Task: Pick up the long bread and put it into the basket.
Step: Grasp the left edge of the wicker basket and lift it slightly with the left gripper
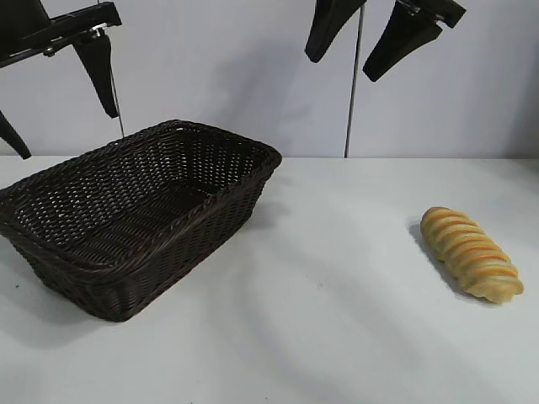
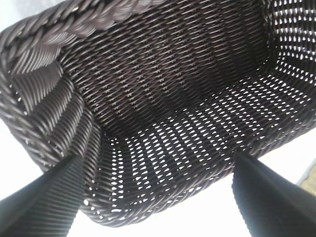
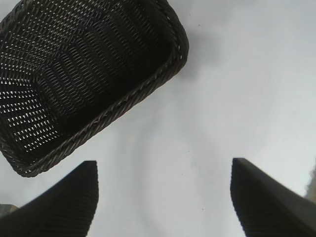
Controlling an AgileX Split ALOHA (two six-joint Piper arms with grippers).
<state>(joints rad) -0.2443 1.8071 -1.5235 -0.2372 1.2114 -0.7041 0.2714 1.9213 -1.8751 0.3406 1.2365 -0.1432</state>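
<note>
Exterior view shows the elongated golden-tan long bread [image 1: 472,254], ridged crosswise in darker orange-brown, lying flat on the white table [image 1: 337,320] toward the right side, well apart from the large rectangular dark brown woven wicker basket [image 1: 135,223] that sits on the left. The basket holds nothing. Both arms hang high above the table: the left gripper [image 1: 59,93] over the basket's far left corner, the right gripper [image 1: 379,38] above the open stretch of table between basket and loaf, nearer the loaf's side. Neither touches anything.

Both wrist views show the black fingers of each gripper spread wide with nothing between them; the left wrist camera looks straight down into the basket's weave [image 2: 187,123], and the right wrist camera sees the basket's corner [image 3: 98,74] and bare table, with the loaf not clearly in sight.

Judging from this, the task stands at its very start: the approach to the bread has not begun. The right arm looks the better placed to do the pick. The next move calls for bringing it over and down onto the loaf, with the spread fingers set across its narrow width rather than along its length, then closing gently, since a loaf of this kind probably yields under pressure.
</note>
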